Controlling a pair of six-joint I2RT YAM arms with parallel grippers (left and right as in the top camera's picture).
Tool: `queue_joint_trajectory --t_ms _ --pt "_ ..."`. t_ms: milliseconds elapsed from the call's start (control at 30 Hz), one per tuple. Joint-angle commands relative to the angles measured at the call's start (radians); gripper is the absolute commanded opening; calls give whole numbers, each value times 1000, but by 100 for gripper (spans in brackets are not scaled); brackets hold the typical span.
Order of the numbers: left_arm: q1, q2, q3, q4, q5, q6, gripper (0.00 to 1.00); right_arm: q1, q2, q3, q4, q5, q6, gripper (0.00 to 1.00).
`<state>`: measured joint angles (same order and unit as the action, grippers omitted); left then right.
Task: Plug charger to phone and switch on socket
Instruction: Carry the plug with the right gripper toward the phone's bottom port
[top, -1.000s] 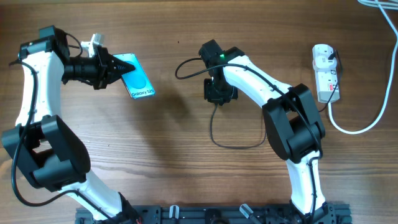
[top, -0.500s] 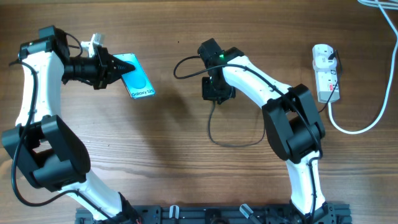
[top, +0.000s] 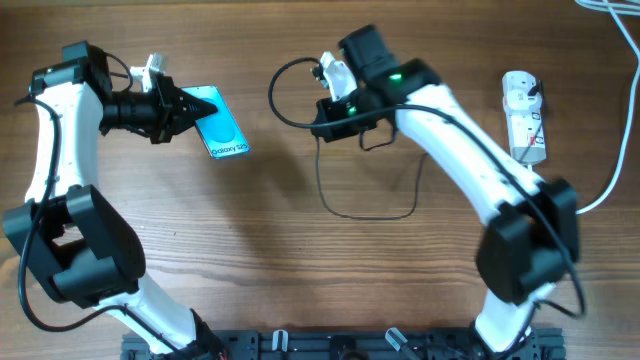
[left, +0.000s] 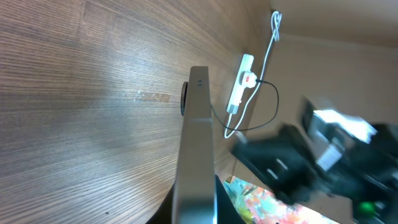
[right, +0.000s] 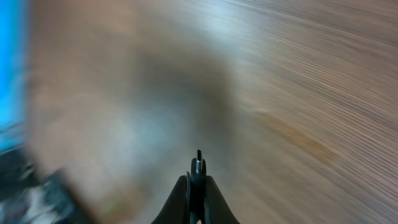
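Observation:
My left gripper is shut on the phone, whose cyan screen faces up at the table's left; in the left wrist view the phone shows edge-on between the jaws. My right gripper is shut on the charger's plug, lifted and pointing left, a short way right of the phone. The thin black cable loops down over the table. In the blurred right wrist view the metal connector tip sticks out from the closed fingers. The white socket lies at the far right.
A thick white cord runs from the socket along the right edge. The socket and cord also show far off in the left wrist view. The right arm spans the table's middle right.
My right gripper has risen and turned to point left, carrying the charger plug toward the phone; the cable loop shifted with it. The left arm and phone have not moved.

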<state>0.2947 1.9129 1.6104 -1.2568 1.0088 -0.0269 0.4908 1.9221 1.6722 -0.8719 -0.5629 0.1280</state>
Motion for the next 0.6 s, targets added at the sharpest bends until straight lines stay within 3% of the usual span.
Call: queue_joint_trajectory --t_ms 0,100,300,433,567 --pt "-5 -28 13 11 87 33 4 -13 -51 4 -65 -397 -247 4" --pt "-5 -28 13 10 193 132 4 -11 -50 -15 -130 -597 -374 4" --pt "-5 -28 13 15 370 237 4 8 -50 -90 -118 -823 -423 5" --pt "-5 -28 13 38 462 237 4 48 -50 -132 18 -822 -274 4" --pt "-7 -28 13 37 494 237 4 87 -49 -151 222 -736 -14 4"
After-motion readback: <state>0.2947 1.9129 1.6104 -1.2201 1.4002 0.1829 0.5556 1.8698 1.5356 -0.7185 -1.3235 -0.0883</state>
